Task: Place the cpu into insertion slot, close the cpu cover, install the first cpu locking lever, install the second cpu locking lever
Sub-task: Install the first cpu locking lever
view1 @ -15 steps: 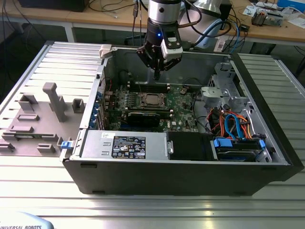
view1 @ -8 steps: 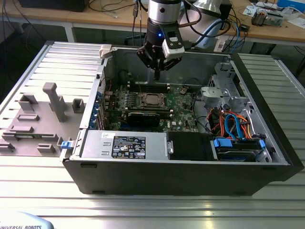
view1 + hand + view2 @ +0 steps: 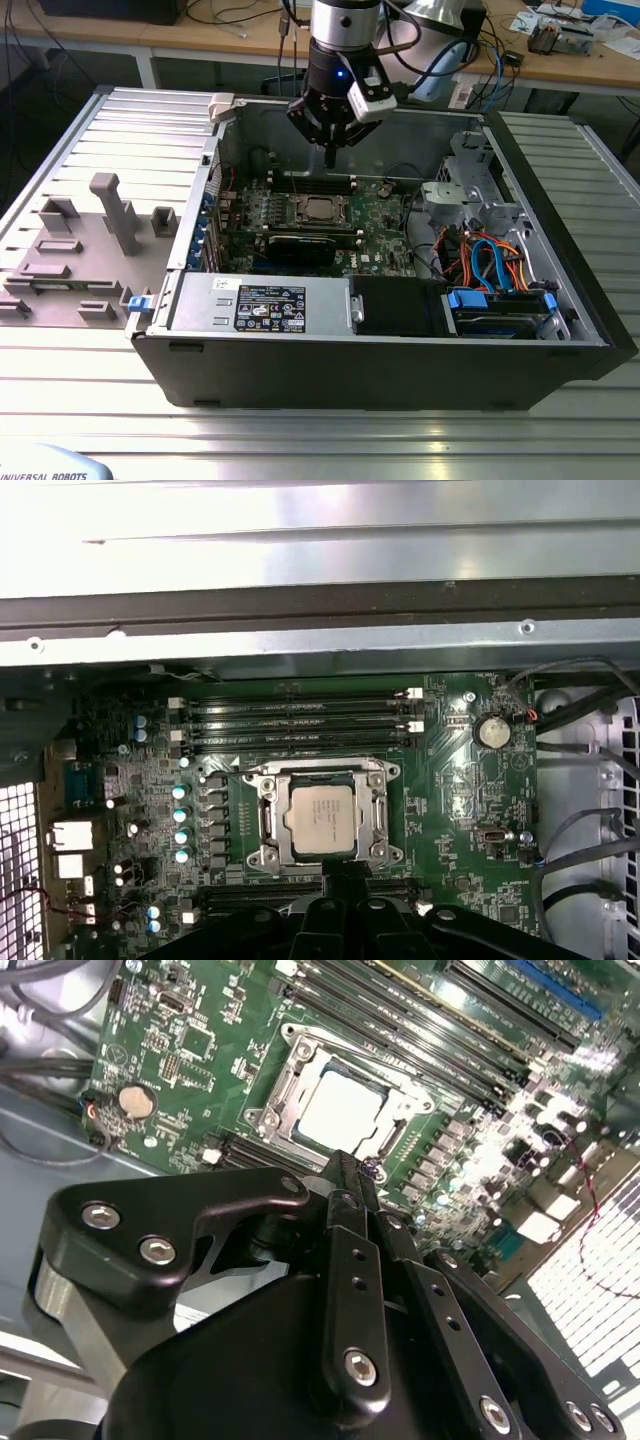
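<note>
my jaws are pinched together with nothing between them, hanging just above the board near the cpu (image 3: 320, 818), which sits flat in the insertion slot (image 3: 263, 857) with the cpu cover (image 3: 379, 802) looking down around it. if i come down off-line i reckon i'd scrape the ram slots (image 3: 300, 723) or bend that thin frame. left to right in the exterior view: grey plastic fixtures (image 3: 110, 215), the open pc case (image 3: 380, 370), then bare ribbed tabletop (image 3: 580, 170), with a cluttered desk (image 3: 590, 68) behind.
</note>
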You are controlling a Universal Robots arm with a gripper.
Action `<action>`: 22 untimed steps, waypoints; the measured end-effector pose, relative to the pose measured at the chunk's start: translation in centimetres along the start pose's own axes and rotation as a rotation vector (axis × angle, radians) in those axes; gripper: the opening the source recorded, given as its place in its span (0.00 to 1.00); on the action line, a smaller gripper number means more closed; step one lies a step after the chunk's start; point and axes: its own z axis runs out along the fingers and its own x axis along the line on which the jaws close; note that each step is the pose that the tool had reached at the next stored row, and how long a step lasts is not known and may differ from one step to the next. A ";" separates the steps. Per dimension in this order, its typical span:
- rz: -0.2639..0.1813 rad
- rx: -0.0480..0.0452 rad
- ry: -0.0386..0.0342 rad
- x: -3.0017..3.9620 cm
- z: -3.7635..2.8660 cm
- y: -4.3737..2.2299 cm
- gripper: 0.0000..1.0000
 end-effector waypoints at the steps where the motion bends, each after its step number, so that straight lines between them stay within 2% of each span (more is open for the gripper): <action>1: -0.006 -0.0001 -0.0001 0.00 0.00 0.00 0.11; 12: -0.006 -0.0003 -0.0004 0.06 0.00 0.00 0.11; 13: -0.006 -0.0038 -0.0005 0.13 0.00 -0.01 0.11; 14: -0.007 -0.0151 -0.0003 0.17 0.01 -0.01 0.11; 15: -0.006 -0.0369 0.0000 0.23 0.04 -0.01 0.11; 16: -0.006 -0.0430 0.0000 0.30 0.08 -0.01 0.11; 17: -0.006 -0.0444 -0.0008 0.40 0.19 -0.01 0.11; 19: -0.006 -0.0443 -0.0070 1.03 0.50 -0.02 0.11; 22: -0.006 -0.0444 -0.0126 2.31 0.72 -0.04 0.11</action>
